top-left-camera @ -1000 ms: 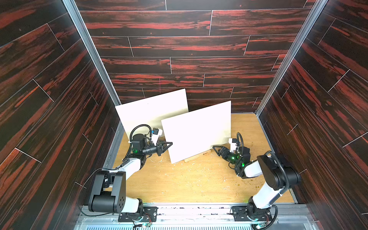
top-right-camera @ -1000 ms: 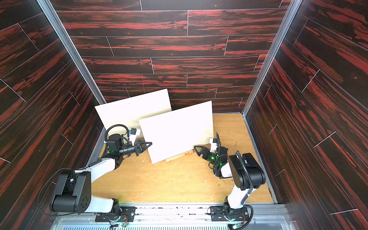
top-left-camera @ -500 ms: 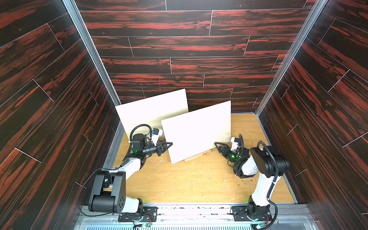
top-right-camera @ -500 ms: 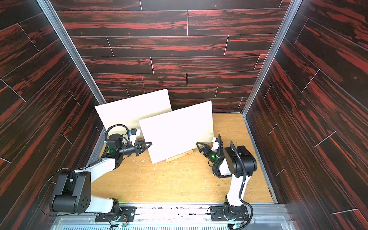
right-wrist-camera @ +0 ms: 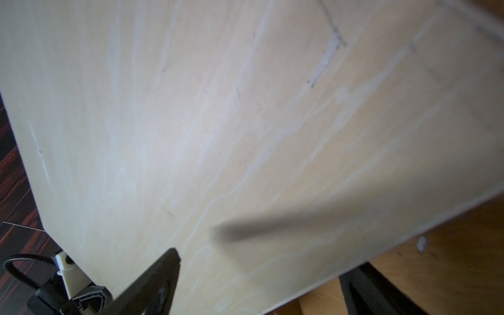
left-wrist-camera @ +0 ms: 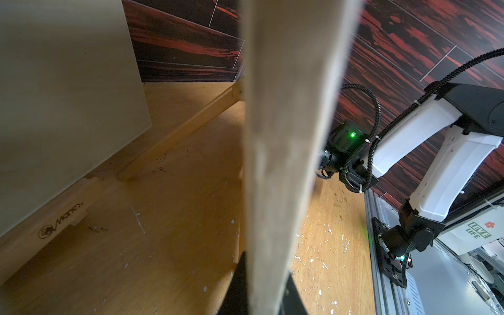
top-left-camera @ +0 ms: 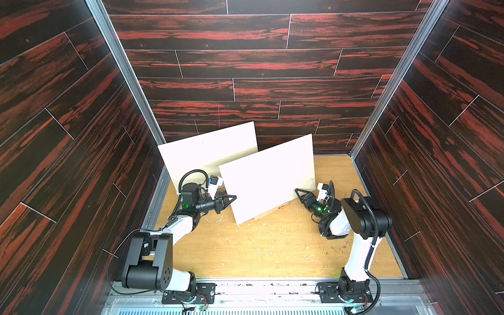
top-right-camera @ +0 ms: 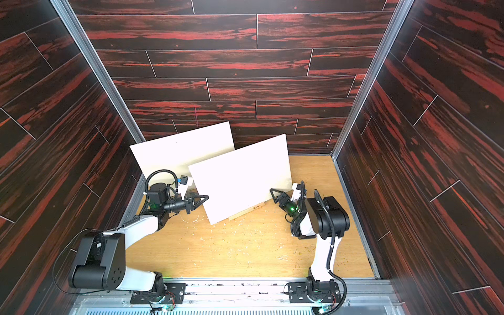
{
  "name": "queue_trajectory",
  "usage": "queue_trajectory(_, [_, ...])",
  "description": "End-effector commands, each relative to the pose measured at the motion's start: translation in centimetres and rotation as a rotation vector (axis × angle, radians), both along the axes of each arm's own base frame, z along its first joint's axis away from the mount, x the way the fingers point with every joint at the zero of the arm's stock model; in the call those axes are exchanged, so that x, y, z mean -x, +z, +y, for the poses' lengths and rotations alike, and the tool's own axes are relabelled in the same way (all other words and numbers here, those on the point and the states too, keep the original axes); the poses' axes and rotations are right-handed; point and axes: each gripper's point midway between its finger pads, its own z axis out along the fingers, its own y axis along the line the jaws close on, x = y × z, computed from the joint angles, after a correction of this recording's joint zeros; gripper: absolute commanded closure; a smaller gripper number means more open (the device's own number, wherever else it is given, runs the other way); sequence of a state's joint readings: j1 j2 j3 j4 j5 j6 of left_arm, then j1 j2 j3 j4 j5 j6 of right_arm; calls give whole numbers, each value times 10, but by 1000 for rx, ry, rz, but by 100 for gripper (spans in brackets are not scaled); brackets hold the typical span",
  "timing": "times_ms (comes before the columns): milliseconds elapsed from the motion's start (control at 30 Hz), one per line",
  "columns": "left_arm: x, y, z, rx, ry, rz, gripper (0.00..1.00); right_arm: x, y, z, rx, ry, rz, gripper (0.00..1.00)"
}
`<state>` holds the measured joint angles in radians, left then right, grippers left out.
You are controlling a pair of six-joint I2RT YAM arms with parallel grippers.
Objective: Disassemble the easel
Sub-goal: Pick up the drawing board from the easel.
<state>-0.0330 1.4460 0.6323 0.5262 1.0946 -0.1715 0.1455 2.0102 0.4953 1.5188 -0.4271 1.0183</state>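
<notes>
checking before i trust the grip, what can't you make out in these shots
Both top views: the large pale front board hides the light wooden easel except its front ledge.
Left wrist view: the board's blurred edge covers the middle; the left tool is cut off by the picture's edge.
Right wrist view: the board fills the picture; whether the open right tool touches it cannot be told; a dark streak is too blurred to identify.

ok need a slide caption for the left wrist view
left gripper clamped on a wooden board seen edge-on, second board on its logo-stamped ledge, right arm beyond
</notes>
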Motion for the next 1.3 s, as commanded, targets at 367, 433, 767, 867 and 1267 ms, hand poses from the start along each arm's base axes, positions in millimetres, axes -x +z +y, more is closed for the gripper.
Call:
queue_trajectory(367, [-3,-30,5,-50,53,177,100,-19,29,8,-60,44,-117,10])
queue_trajectory(433, [-3,-31,4,-53,47,174,100,-22,32,8,-62,40,-125,10])
queue_trajectory(767, [-1,-21,1,-89,34,119,100,-28,60,9,-51,41,-206,12])
queue_trajectory(867, [-2,-16,0,-91,32,102,100,-29,72,8,-57,35,-237,13])
queue_trajectory(1267, [-11,0,0,-93,43,40,100,-36,112,8,-41,25,-328,14])
